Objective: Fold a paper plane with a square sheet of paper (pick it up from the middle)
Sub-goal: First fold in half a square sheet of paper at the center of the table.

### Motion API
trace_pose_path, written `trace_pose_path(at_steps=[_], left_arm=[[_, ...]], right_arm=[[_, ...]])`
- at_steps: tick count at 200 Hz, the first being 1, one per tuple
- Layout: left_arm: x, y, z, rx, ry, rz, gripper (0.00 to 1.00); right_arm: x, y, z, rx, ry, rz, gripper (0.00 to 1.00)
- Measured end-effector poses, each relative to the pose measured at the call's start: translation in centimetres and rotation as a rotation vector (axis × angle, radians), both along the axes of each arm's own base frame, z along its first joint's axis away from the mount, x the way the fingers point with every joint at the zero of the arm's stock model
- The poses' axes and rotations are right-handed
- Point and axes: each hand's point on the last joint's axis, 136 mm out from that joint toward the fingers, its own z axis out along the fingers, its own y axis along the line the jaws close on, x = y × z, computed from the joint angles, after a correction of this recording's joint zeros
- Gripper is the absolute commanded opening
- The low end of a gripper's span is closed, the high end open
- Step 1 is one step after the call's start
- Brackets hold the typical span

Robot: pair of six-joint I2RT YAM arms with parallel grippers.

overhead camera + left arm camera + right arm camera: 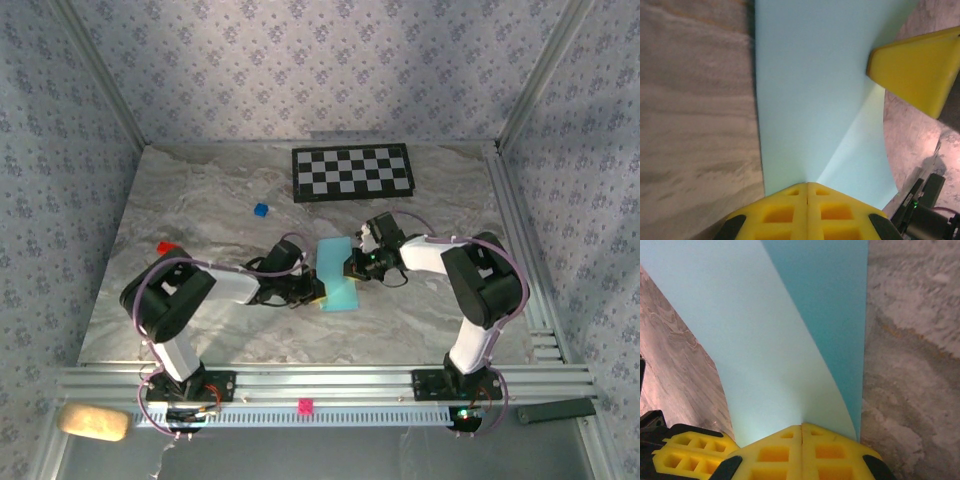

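At centre | square sheet of paper (pixel 337 275) | pinched: left fingers (pixel 785 214), right fingers (pixel 780 452)

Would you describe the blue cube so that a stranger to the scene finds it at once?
Find the checkerboard at the table's far edge. Just off its near-left corner lies the blue cube. It is tiny and dark blue, unlike the red block farther left and the pale paper at centre.
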Motion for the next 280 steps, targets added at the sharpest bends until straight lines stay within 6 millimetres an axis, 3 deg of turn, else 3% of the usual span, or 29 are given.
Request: trace_pose_path(at_steps=[85, 117, 145, 173, 229, 280], left_arm=[[-2.6, 2.6, 0.9, 0.083, -0.001, -0.036, 0.05], [-0.9, 1.8, 3.3, 0.045, -0.028, -0.004, 0.06], [1.3, -0.2, 4.9, -0.004, -0.054, -0.001, 0.05], [1.5, -1.0, 3.4, -0.001, -0.021, -0.019, 0.05], [-0.7, -0.6, 0.1, 0.037, 0.056, -0.078, 0.05], [-1.6, -0.3, 0.1, 0.033, 0.001, -0.148, 0.06]], right_arm=[[-0.1, 0.1, 0.0, 0.004, 0.001, -0.005, 0.0], [-0.1, 0.1, 0.0, 0.004, 0.001, -0.004, 0.0], [-0.1, 0.1, 0.0, 0.004, 0.001, -0.004, 0.0], [-0.1, 0.1, 0.0, 0.002, 0.002, -0.005, 0.0], [-0.1, 0.1, 0.0, 0.0, 0.0, -0.006, 0.0], [-0.1, 0.1, 0.0, 0.0, 0.001, -0.006, 0.0]])
